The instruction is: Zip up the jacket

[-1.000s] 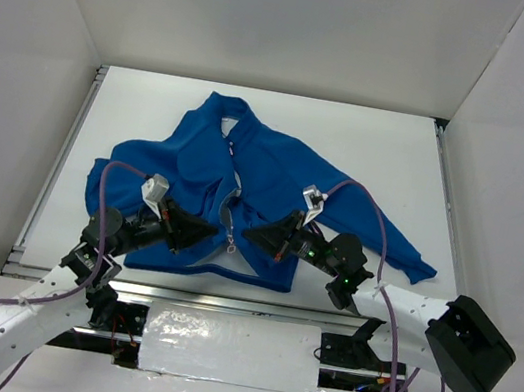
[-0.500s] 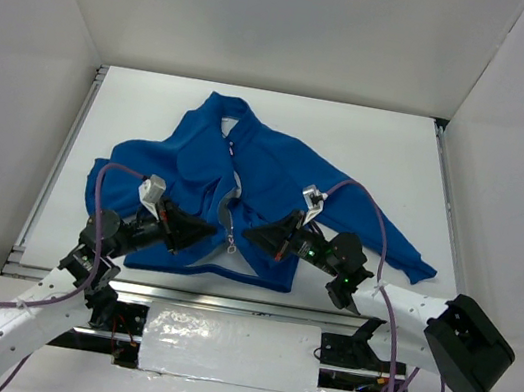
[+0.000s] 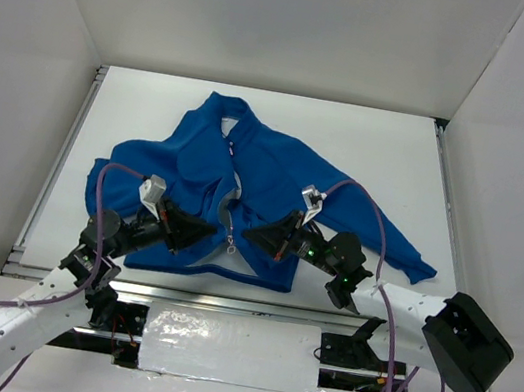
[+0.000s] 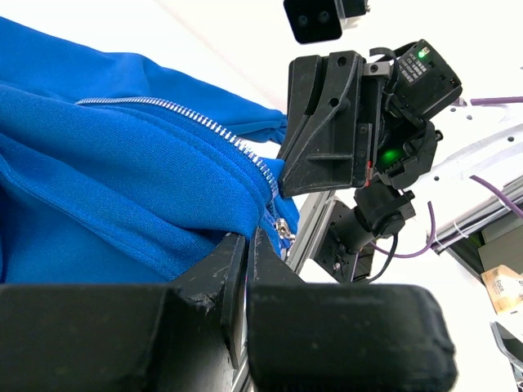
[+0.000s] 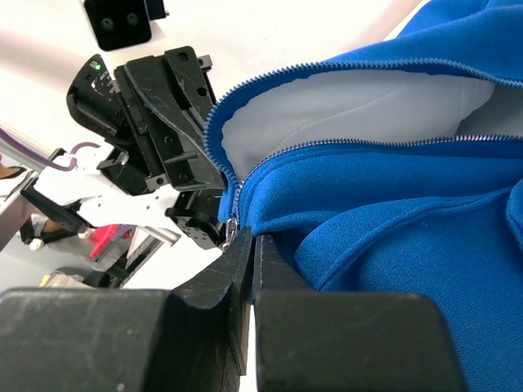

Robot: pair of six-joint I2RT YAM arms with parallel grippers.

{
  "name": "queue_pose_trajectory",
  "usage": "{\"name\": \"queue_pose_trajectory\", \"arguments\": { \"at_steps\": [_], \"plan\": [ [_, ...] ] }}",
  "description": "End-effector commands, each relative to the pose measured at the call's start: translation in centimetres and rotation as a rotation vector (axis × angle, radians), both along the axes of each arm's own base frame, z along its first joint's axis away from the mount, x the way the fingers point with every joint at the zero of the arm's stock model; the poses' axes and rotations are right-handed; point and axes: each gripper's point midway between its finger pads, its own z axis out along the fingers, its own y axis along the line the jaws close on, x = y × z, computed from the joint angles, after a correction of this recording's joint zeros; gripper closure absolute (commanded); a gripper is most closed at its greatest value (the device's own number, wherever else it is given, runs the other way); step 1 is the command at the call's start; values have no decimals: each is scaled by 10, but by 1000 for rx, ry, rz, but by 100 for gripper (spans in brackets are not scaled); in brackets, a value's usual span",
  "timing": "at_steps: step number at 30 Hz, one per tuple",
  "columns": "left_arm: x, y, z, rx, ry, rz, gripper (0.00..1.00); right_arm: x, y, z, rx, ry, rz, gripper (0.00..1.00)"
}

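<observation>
With jaws pressed together, the left gripper [image 3: 206, 235] and right gripper [image 3: 251, 235] each pinch the hem [image 3: 264, 273] beside the zipper [image 3: 231, 206] foot; alignment is judged under way, a collar-ward slider pull next, and the jacket [image 3: 276, 173] lies on the table [image 3: 156, 106], collar [image 3: 225, 108] far, long axis near-to-far.

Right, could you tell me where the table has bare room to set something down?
Bare table lies between the jacket and the back wall, in the far right corner past the sleeve, and beside the left rail. The near edge is crowded: left gripper and right gripper flank the zipper.
</observation>
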Motion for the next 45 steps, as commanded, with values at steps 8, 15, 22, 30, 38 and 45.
{"name": "queue_pose_trajectory", "arguments": {
  "at_steps": [8, 15, 22, 30, 38, 45],
  "plan": [
    [-4, 0, 17, -44, -78, -14, 100, 3, 0, 34, 84, -84, 0, 100],
    [-7, -1, 21, -63, -82, -31, 100, 8, 1, 33, 83, -79, -10, 100],
    [-7, -1, 20, -71, -74, -31, 100, 10, 4, 32, 83, -73, 3, 100],
    [4, 5, 21, -54, -67, 45, 100, 5, 0, 30, 88, -66, 9, 100],
    [7, 7, 24, -58, -71, 64, 100, 5, 2, 26, 78, -60, 16, 100],
    [6, 6, 25, -62, -73, 52, 100, 10, 4, 18, 63, -39, -1, 100]
  ]
}}
